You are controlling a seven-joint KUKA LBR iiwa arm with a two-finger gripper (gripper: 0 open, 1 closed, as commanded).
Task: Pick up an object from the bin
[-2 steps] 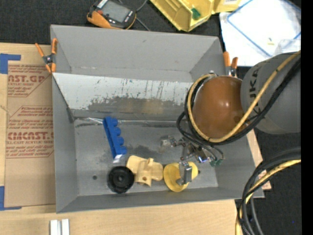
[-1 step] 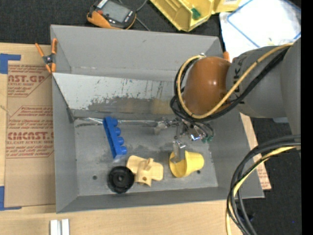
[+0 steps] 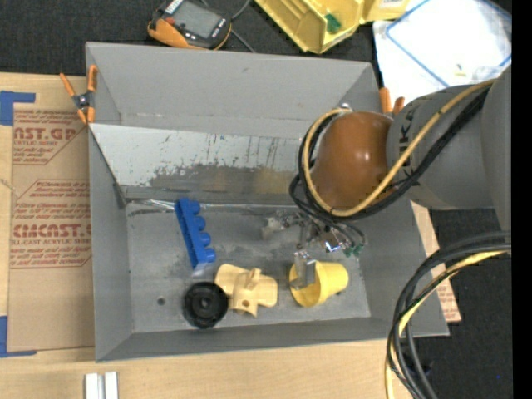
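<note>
— Down by the lower right corner of the bin (image 3: 233, 90) floor, right under your claw (image 3: 309, 258), a yellow cup (image 3: 327, 282) lies on its side, mouth facing left.

— How is the claw set?

— You cannot tell whether it is wide or narrow; the wrist hangs over it. It sits at the cup's rim, perhaps touching.

— How will the cup handle?

— Probably light, hollow plastic, stiff but smooth, so you may find it rolls or slips. I would have you pinch the thin wall at the rim rather than span the round body.

— Anything crowding it?

— A pale yellow toy (image 3: 248, 289) just beside it on the left, with a black round cap (image 3: 204, 303) beyond that and a blue block (image 3: 193, 233) well apart.
</note>
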